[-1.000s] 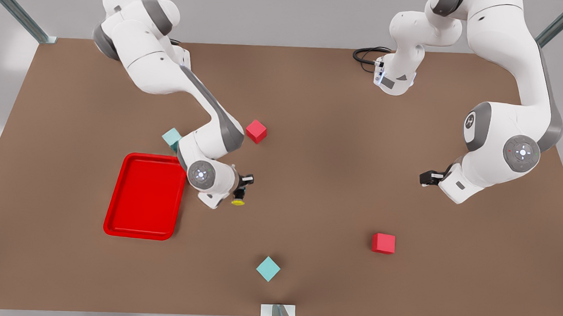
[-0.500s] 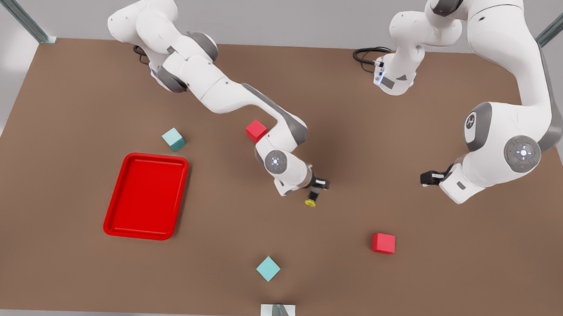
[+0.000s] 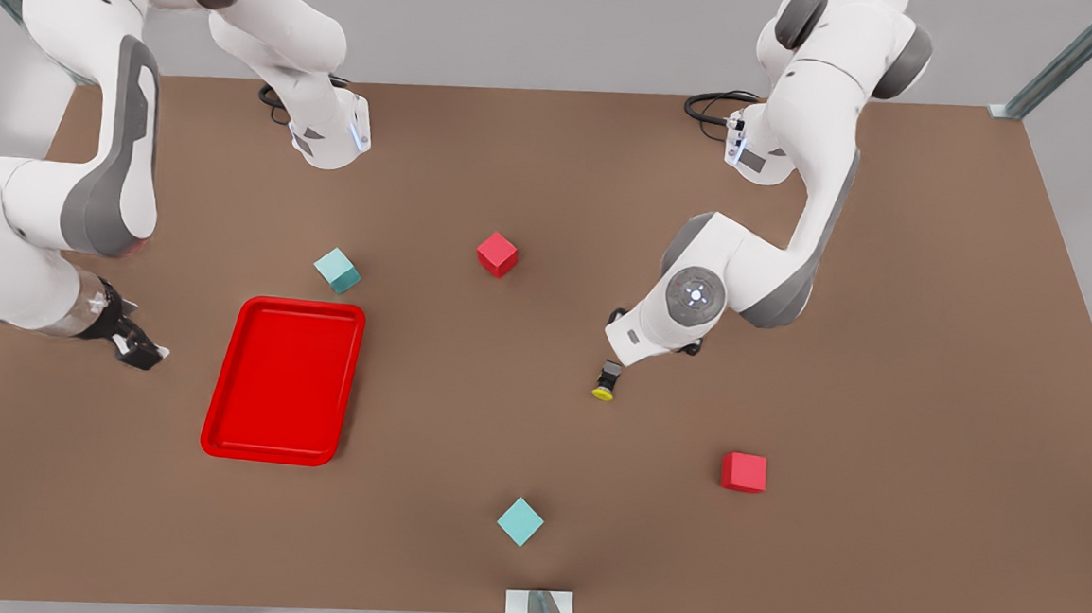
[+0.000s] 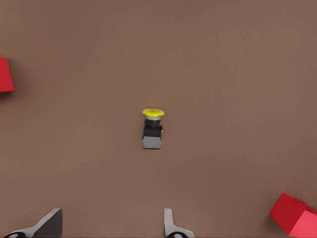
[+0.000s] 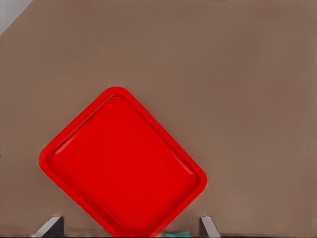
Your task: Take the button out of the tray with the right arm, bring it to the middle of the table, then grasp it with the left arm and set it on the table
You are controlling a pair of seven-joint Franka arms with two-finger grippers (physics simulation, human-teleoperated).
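The button (image 3: 605, 383), yellow cap on a dark base, lies on its side on the brown table (image 3: 553, 184) near the middle. My left gripper (image 4: 111, 221) hovers above it, open, and the button (image 4: 152, 130) lies ahead of the grey fingertips (image 4: 169, 223), apart from them. In the front view this arm's wrist (image 3: 644, 336) sits just behind the button. The red tray (image 3: 284, 380) has nothing in it. My right gripper (image 3: 140, 351) waits at the front view's left of the tray, open, looking at the tray (image 5: 121, 163).
Two red cubes (image 3: 497, 253) (image 3: 744, 471) and two teal cubes (image 3: 337, 269) (image 3: 520, 521) are scattered around the middle. One red cube (image 4: 296, 218) lies close to the left gripper. A black cable (image 3: 710, 103) coils at the far edge.
The right gripper let go of the button and swung away to the front view's left, past the tray. The left arm moved in above the button, which stayed in place.
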